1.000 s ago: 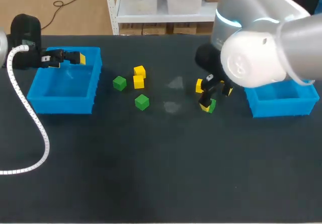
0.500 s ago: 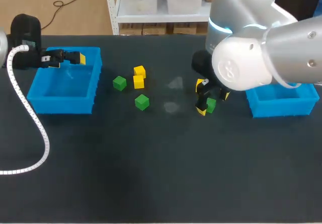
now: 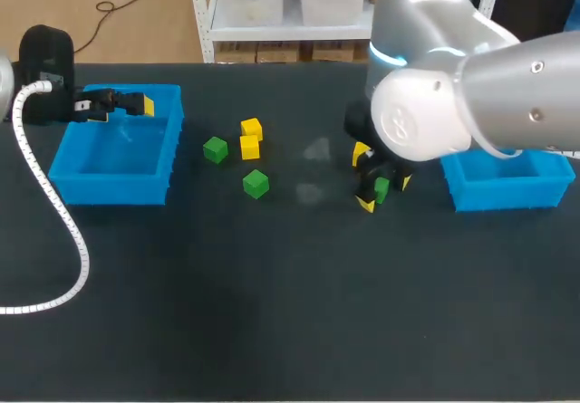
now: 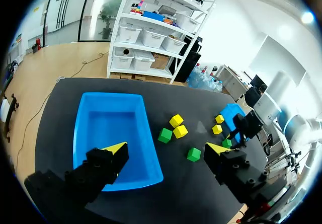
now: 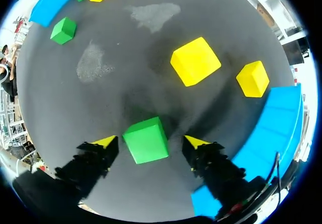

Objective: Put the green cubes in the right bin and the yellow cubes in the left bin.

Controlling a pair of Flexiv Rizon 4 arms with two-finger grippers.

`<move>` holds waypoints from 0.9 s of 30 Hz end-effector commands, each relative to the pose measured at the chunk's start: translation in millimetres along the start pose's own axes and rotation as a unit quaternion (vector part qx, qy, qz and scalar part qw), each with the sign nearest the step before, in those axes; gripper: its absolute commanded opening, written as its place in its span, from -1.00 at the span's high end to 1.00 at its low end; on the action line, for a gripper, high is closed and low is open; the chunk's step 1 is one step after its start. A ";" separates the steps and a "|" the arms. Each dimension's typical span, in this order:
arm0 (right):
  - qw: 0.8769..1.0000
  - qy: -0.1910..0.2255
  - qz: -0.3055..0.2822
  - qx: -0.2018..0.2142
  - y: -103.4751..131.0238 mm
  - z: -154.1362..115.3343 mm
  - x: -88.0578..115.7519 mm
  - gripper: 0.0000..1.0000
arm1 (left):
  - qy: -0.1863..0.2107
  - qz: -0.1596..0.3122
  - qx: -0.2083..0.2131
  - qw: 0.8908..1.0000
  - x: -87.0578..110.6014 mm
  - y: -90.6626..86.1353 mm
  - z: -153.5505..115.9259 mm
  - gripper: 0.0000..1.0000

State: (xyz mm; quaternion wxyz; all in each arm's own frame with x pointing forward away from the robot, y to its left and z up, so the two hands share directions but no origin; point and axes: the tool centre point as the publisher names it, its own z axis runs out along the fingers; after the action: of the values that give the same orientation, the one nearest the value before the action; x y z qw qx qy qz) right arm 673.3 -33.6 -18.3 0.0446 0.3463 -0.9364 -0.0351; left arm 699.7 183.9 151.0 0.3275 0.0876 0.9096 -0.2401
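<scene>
Beside the right blue plastic bin [image 3: 507, 195], my right end effector [image 5: 149, 142], open and empty, has dropped astride a small green cube [image 5: 146, 140], ready to grasp.

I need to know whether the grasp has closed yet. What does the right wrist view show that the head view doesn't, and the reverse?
Right wrist only: clear gaps between the green cube and both open fingers of the right pincer. Head only: the left pincer above the left bin's far rim. Both: that green cube, the right bin, and a second green cube further off.
</scene>
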 end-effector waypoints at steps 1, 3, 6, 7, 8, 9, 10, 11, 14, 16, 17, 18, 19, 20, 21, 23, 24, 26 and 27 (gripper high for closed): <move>1.000 0.000 0.001 -0.002 -0.7 2.1 0.4 1.00 | -0.002 0.000 0.003 1.000 1.0 1.0 0.1 -1.00; 1.000 -0.001 0.002 -0.002 -0.6 2.3 0.5 1.00 | -0.002 0.000 0.003 1.000 1.0 1.0 0.1 -1.00; 1.000 -0.003 0.004 -0.001 -0.3 1.7 -1.9 1.00 | -0.002 0.000 0.003 1.000 1.0 1.0 0.1 -1.00; 1.000 -0.004 0.003 0.001 0.0 0.8 -3.8 1.00 | -0.002 0.000 0.003 1.000 1.0 1.0 0.1 -1.00; 1.000 -0.007 0.001 0.003 0.5 -0.5 -5.5 1.00 | -0.002 0.000 0.003 1.000 1.0 1.0 0.1 -1.00; 1.000 -0.007 0.001 0.004 0.8 -1.7 -7.1 1.00 | -0.002 0.000 0.003 1.000 1.0 1.0 0.1 -1.00; 1.000 -0.008 0.000 0.004 0.8 -2.7 -8.6 1.00 | -0.002 0.000 0.003 1.000 1.0 1.0 0.1 -1.00; 1.000 -0.011 -0.002 0.007 0.8 -3.8 -10.1 1.00 | -0.002 0.000 0.003 1.000 1.0 1.0 0.1 -1.00; 1.000 -0.014 -0.002 0.018 -0.1 -9.3 -13.0 1.00 | -0.002 0.000 0.003 1.000 1.0 1.0 0.1 -1.00; 0.999 -0.027 -0.001 0.027 -0.2 -22.6 -13.6 1.00 | -0.002 0.000 0.003 1.000 1.0 1.0 0.1 -1.00; 0.999 -0.036 0.003 0.034 -1.1 -32.7 -13.4 1.00 | -0.002 0.000 0.003 1.000 1.0 1.0 0.1 -1.00; 0.998 -0.047 0.008 0.042 -2.8 -44.8 -12.5 1.00 | -0.002 0.000 0.003 1.000 1.0 1.0 0.1 -1.00; 0.997 -0.063 0.015 0.049 -6.1 -57.7 -11.0 1.00 | -0.002 0.000 0.003 1.000 1.0 1.0 0.1 -1.00; 0.995 -0.078 0.024 0.056 -10.6 -71.1 -8.6 1.00 | -0.002 0.000 0.003 1.000 1.0 1.0 0.1 -1.00; 0.993 -0.091 0.036 0.067 -16.2 -85.2 -5.0 1.00 | -0.002 0.000 0.003 1.000 1.0 1.0 0.1 -1.00; 0.987 -0.120 0.065 0.081 -29.7 -111.2 4.9 1.00 | -0.002 0.000 0.003 1.000 1.0 1.0 0.1 -1.00; 0.984 -0.132 0.081 0.089 -37.3 -123.1 11.1 1.00 | -0.002 0.000 0.003 1.000 1.0 1.0 0.1 -1.00; 0.978 -0.147 0.109 0.103 -52.0 -140.5 24.6 1.00 | -0.002 0.000 0.003 1.000 1.0 1.0 0.1 -1.00; 0.975 -0.151 0.124 0.110 -59.6 -146.7 32.3 1.00 | -0.002 0.000 0.003 1.000 1.0 1.0 0.1 -1.00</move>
State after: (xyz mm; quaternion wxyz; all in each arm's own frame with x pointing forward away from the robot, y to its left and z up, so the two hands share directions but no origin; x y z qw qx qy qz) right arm 738.3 -68.2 87.7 -0.0530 0.2575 -0.9644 0.0289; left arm 699.7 183.9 151.0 0.3275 0.0876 0.9096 -0.2401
